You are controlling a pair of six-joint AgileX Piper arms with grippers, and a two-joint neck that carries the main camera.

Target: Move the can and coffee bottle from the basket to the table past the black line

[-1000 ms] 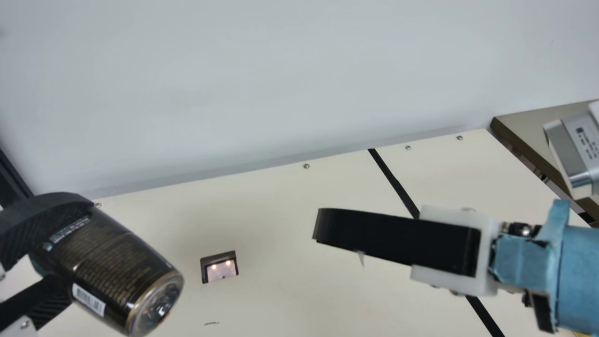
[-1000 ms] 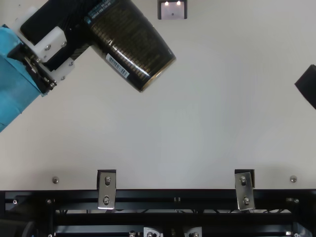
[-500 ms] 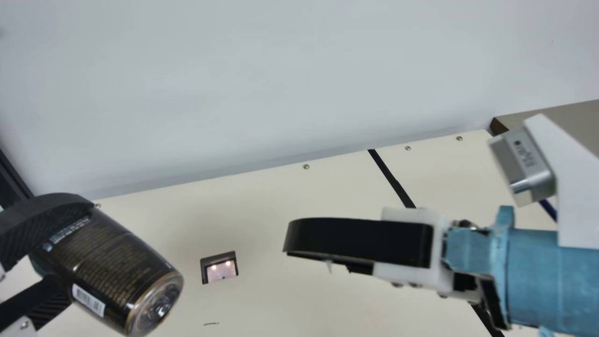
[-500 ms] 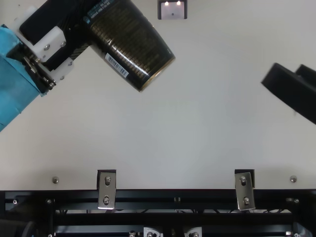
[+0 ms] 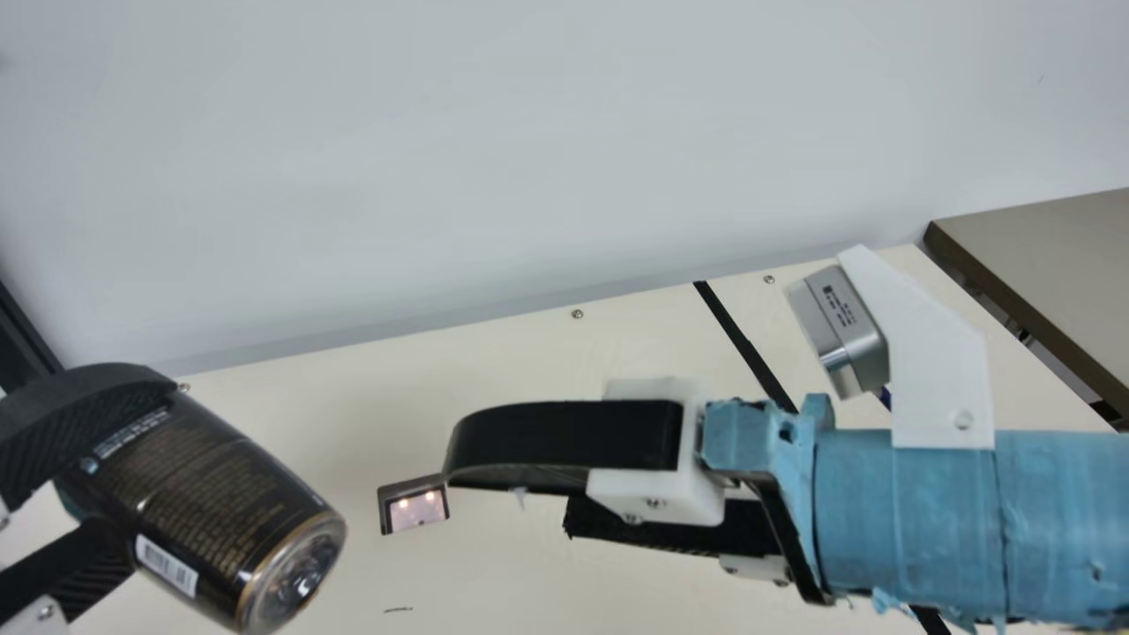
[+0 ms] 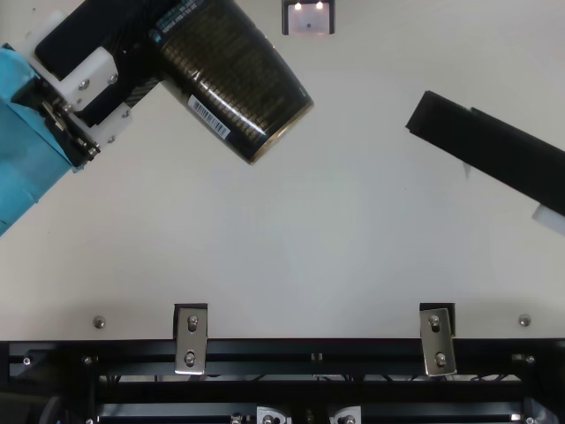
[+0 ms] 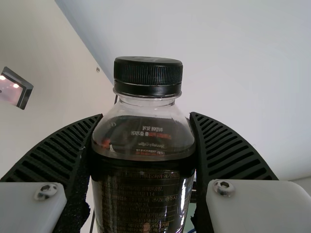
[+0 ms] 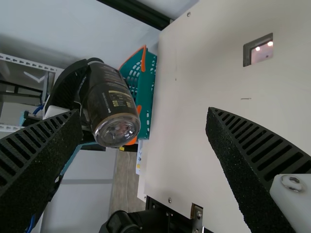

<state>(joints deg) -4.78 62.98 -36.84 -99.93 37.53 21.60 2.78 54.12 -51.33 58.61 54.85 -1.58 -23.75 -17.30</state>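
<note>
My left gripper point(image 5: 66, 494) is shut on the dark coffee bottle point(image 5: 207, 507), which it holds tilted above the table at the main view's left. The top view has the bottle point(image 6: 234, 79) with its base pointing down and right. In the left wrist view the black-capped bottle point(image 7: 143, 194) stands between the ribbed pads of my left gripper point(image 7: 145, 160). My right gripper point(image 5: 507, 485), at the main view's centre right, is open with nothing between its fingers. The right wrist view has the bottle point(image 8: 114, 107) beyond my right gripper point(image 8: 146, 121), near its one finger.
The black line point(image 5: 745, 339) crosses the cream table point(image 5: 564, 353) beneath the right arm. A teal basket point(image 8: 146, 92) with orange handles is at the table's edge in the right wrist view. A dark-framed square fixture point(image 5: 414, 504) lies between the grippers.
My right gripper has moved left in the main and top views, toward the bottle. The left arm and the bottle have kept still.
</note>
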